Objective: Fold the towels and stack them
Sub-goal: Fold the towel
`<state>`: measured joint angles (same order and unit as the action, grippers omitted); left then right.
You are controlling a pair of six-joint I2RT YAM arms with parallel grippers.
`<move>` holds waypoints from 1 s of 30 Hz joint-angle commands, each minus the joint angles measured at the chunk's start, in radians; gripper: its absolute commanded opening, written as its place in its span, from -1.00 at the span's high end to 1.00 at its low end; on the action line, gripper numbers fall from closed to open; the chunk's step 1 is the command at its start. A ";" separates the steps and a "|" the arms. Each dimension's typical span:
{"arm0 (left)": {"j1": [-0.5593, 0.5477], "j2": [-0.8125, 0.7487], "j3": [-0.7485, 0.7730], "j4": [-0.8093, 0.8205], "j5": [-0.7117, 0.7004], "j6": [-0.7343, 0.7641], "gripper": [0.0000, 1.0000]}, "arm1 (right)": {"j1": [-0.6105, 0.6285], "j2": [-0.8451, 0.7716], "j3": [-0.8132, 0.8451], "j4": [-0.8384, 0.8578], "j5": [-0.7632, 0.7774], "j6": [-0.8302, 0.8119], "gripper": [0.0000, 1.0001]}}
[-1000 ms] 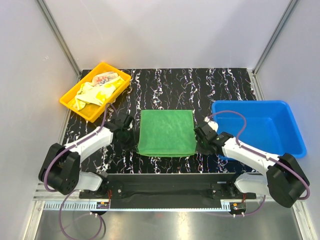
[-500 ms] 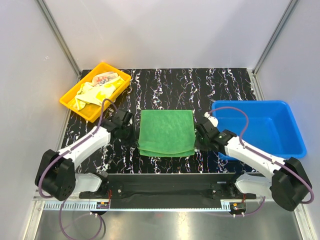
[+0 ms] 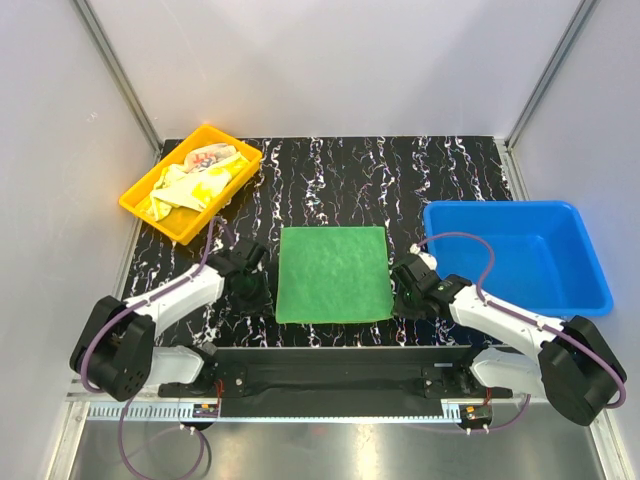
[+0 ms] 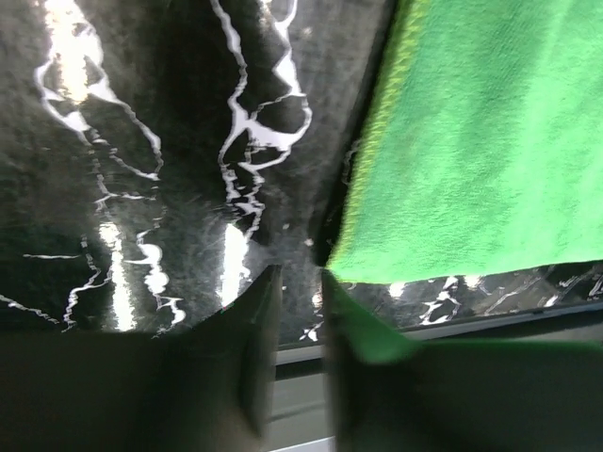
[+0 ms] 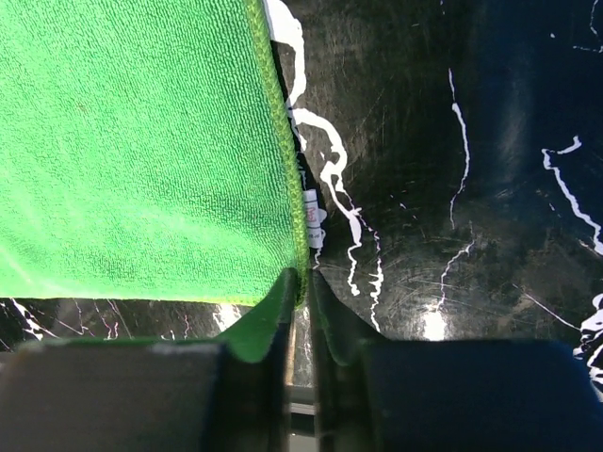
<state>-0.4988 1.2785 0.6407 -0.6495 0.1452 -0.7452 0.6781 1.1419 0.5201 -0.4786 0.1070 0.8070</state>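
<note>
Presently, at the near edge of the green towel, both arms stand at its two near corners, one each.

- The left fingers sit just outside the near-left corner. They are parted, and the table shows through the gap between them with no cloth in it. This corner is judged released.
- The right fingers meet the near-right corner at their tips. Only a thin slit separates them. Whether the hem is pinched or free cannot be told.
- The green towel lies flat on the table, midway between the arms. It looks close to square, so no clear long axis is established. From either set of fingers the cloth lies inward and away, towards the far edge.
- Each arm is equally near its own corner, so a further fold is judged to need both.
- To the right of the green towel stands the blue bin.
- Far left of it is the yellow tray, holding the yellow patterned towel and the printed white towel, both crumpled and unfolded.
</note>
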 commanded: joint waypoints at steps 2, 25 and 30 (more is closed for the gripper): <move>0.000 0.002 0.046 -0.036 -0.044 0.016 0.18 | -0.002 -0.031 0.043 -0.057 -0.012 0.003 0.53; 0.221 0.633 0.895 -0.039 0.105 0.676 -0.27 | -0.357 0.769 1.013 -0.218 -0.536 -0.968 0.03; 0.221 0.778 0.988 -0.062 0.105 0.739 -0.21 | -0.417 0.913 1.123 -0.268 -0.556 -1.052 0.03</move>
<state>-0.2687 2.0201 1.5345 -0.7204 0.1982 -0.0937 0.2989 2.0182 1.5524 -0.6872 -0.3840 -0.1238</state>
